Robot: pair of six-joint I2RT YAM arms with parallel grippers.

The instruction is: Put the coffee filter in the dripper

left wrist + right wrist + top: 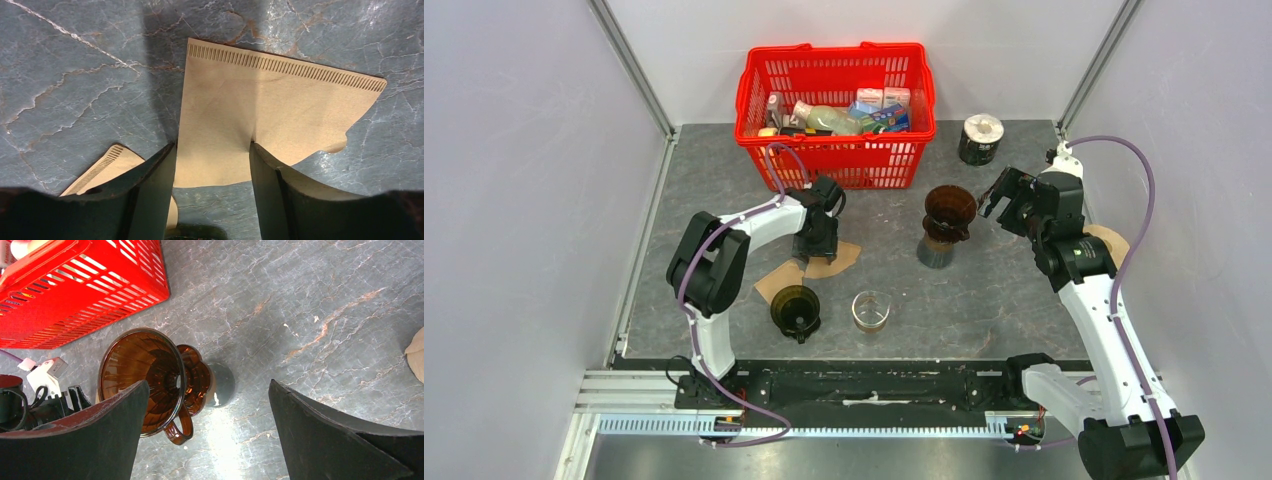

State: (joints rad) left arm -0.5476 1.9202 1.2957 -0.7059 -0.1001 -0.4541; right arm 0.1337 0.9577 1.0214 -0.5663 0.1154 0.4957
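Observation:
A brown paper coffee filter (836, 257) lies flat on the table; in the left wrist view it (260, 107) fills the middle. My left gripper (816, 240) is open right down over its near edge (212, 150), one finger (160, 185) at its left side and the other on the paper. The amber dripper (950, 208) sits on a grey cup (935, 252); the right wrist view (150, 372) shows it tilted-looking, handle toward me. My right gripper (1007, 198) is open and empty (209, 385), held above the table just right of the dripper.
A second filter (776, 281) (105, 167) lies left of the first, and a third (1110, 240) lies under the right arm. A dark dripper (795, 310) and a glass (871, 310) stand near the front. A red basket (834, 160) and a black cylinder with a white top stand at the back.

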